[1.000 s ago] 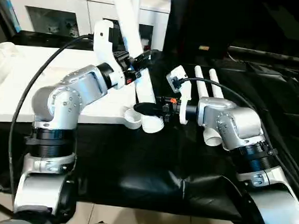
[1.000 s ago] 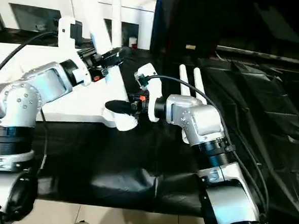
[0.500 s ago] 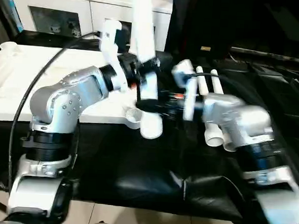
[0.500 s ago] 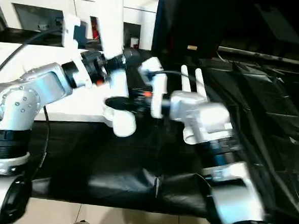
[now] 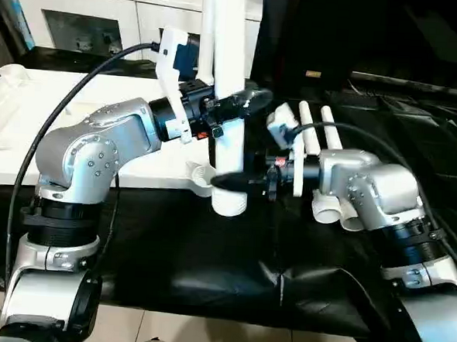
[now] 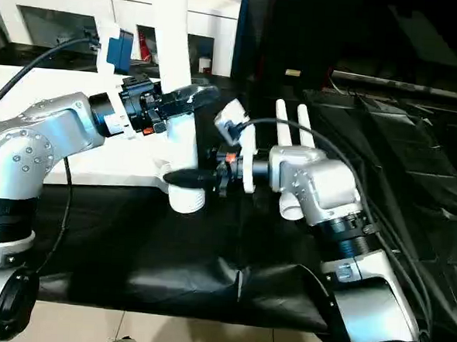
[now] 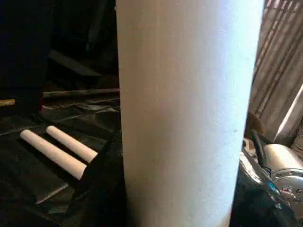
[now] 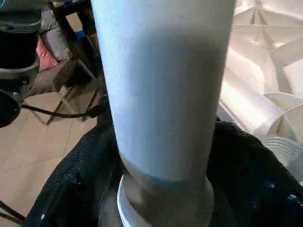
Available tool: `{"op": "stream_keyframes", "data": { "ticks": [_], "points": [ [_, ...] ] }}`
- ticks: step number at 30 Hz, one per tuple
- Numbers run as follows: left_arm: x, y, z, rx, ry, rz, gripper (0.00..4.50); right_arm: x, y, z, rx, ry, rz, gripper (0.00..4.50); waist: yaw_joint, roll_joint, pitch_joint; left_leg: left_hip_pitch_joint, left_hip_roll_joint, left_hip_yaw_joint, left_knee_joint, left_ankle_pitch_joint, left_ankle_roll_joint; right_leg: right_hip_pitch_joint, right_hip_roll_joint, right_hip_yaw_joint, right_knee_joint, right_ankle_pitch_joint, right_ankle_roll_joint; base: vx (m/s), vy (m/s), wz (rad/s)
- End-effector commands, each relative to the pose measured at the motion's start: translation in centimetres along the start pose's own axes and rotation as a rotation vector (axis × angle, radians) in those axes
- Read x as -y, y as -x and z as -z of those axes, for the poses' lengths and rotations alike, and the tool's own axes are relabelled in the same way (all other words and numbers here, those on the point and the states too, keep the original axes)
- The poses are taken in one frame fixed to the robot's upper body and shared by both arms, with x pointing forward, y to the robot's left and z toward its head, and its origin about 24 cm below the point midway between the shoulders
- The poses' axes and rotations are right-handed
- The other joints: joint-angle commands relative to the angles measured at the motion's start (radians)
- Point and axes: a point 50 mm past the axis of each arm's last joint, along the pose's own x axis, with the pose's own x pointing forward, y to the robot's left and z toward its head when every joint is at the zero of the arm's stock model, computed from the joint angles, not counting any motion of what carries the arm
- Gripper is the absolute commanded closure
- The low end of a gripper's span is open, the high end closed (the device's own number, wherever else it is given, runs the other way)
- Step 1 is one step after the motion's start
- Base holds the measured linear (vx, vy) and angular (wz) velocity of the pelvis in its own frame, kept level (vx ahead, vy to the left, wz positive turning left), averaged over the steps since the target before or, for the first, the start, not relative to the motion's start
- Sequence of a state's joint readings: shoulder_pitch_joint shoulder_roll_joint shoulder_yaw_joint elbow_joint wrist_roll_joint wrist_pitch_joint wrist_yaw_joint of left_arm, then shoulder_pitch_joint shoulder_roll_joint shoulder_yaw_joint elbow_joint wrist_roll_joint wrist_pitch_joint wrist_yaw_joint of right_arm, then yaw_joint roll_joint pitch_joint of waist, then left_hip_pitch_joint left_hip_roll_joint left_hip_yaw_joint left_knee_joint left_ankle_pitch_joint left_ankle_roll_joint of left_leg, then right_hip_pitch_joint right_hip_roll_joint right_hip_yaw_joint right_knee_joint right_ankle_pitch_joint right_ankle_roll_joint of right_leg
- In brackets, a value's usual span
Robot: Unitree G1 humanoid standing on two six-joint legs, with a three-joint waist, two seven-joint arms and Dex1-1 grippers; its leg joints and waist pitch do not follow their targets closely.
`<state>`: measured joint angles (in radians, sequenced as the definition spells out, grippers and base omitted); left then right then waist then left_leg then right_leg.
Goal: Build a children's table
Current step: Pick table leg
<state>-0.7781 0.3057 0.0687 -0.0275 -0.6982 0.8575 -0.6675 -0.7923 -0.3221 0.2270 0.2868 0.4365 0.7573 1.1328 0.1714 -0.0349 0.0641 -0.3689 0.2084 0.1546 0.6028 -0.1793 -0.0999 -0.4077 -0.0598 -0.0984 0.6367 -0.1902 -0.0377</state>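
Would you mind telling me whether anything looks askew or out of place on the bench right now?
One thing: the leg the left gripper holds stands upright beside the tabletop's corner socket, not in it; its wide end hangs in front over the black sheet. Two spare legs lie side by side there.

Head pair — high, facing forward-down over both forearms. Wrist cameras — pressed close against the upright leg, which all four views share.

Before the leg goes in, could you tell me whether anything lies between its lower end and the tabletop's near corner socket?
Nothing visible does. The leg stands upright, held by the left gripper, its lower end beside the corner socket.
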Motion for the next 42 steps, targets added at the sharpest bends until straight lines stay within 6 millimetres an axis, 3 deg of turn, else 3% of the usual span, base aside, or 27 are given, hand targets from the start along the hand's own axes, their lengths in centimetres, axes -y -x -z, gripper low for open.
{"op": "stream_keyframes", "data": {
  "ticks": [1, 11, 19, 25, 27, 30, 36, 37, 38, 42],
  "points": [
    [0.7, -0.2, -0.2, -0.003, -0.011, 0.041, 2.64, 0.0, 0.0, -0.1, -0.004, 0.01, 0.003, 1.24, 0.002, 0.0, -0.08, 0.001, 0.018, 0.002, -0.06, -0.085, -0.017, 0.071, -0.083, 0.061, -0.071, -0.156, -0.117, 0.0, 0.0, 0.0],
    [0.8, 0.0, -0.2, -0.01, -0.007, 0.048, 2.64, 0.1, -0.1, -0.3, 0.029, -0.006, 0.005, 1.24, 0.001, 0.003, -0.081, 0.001, 0.019, 0.001, -0.06, -0.082, -0.019, 0.071, -0.081, 0.06, -0.068, -0.123, -0.127, 0.0, 0.0, 0.0],
    [0.7, 0.0, -0.1, -0.016, -0.003, 0.049, 2.64, 0.1, -0.1, -0.1, 0.041, -0.026, 0.003, 2.07, 0.001, 0.006, -0.083, 0.001, 0.019, 0.0, -0.06, -0.08, -0.021, 0.071, -0.081, 0.06, -0.066, -0.111, -0.128, 0.0, 0.0, 0.0],
    [0.7, 0.0, -0.1, -0.016, -0.003, 0.048, 2.65, 0.1, -0.2, -0.1, 0.046, -0.03, -0.001, 2.43, 0.001, 0.008, -0.082, 0.003, 0.019, 0.0, -0.061, -0.091, -0.023, 0.071, -0.081, 0.06, -0.068, -0.117, -0.132, 0.0, 0.0, 0.0],
    [0.3, -0.2, -0.1, -0.018, -0.006, 0.011, 2.09, 0.1, -0.2, -0.1, 0.057, -0.027, 0.002, 2.45, 0.001, 0.009, -0.082, 0.002, 0.019, 0.0, -0.06, -0.092, -0.024, 0.071, -0.08, 0.06, -0.068, -0.118, -0.128, 0.0, 0.0, 0.0],
    [-0.1, -0.1, 0.0, -0.013, -0.001, -0.013, 1.76, 0.2, -0.3, -0.2, 0.096, -0.025, 0.029, 2.51, 0.001, 0.009, -0.083, 0.002, 0.019, -0.001, -0.061, -0.087, -0.025, 0.071, -0.08, 0.06, -0.067, -0.116, -0.124, 0.0, 0.0, 0.0],
    [-0.5, 0.1, -0.8, 0.161, -0.023, -0.082, 1.33, 0.6, -0.1, -0.4, 0.258, -0.054, 0.127, 2.54, 0.003, 0.009, -0.086, 0.002, 0.021, -0.001, -0.06, -0.078, -0.031, 0.073, -0.083, 0.06, -0.064, -0.074, -0.145, 0.0, 0.0, 0.0],
    [-0.5, 0.2, -1.0, 0.214, -0.017, -0.096, 1.27, 0.6, 0.1, -0.4, 0.284, -0.058, 0.148, 2.54, 0.002, 0.014, -0.085, 0.0, 0.021, -0.001, -0.06, -0.082, -0.033, 0.072, -0.083, 0.06, -0.066, -0.069, -0.142, 0.0, 0.0, 0.0],
    [-0.4, 0.6, -1.5, 0.335, 0.012, -0.127, 1.24, 0.5, 0.4, -0.4, 0.346, -0.071, 0.177, 2.54, 0.003, 0.011, -0.086, 0.0, 0.02, 0.0, -0.059, -0.085, -0.032, 0.075, -0.084, 0.06, -0.066, -0.063, -0.145, 0.0, 0.0, 0.0],
    [-0.4, 1.2, -1.9, 0.425, 0.005, -0.168, 1.24, 0.4, 1.2, -0.2, 0.383, -0.058, 0.239, 2.55, 0.005, 0.006, -0.086, -0.002, 0.02, -0.002, -0.061, -0.08, -0.025, 0.078, -0.084, 0.059, -0.066, -0.071, -0.133, 0.0, 0.0, 0.0]
  ]
}}
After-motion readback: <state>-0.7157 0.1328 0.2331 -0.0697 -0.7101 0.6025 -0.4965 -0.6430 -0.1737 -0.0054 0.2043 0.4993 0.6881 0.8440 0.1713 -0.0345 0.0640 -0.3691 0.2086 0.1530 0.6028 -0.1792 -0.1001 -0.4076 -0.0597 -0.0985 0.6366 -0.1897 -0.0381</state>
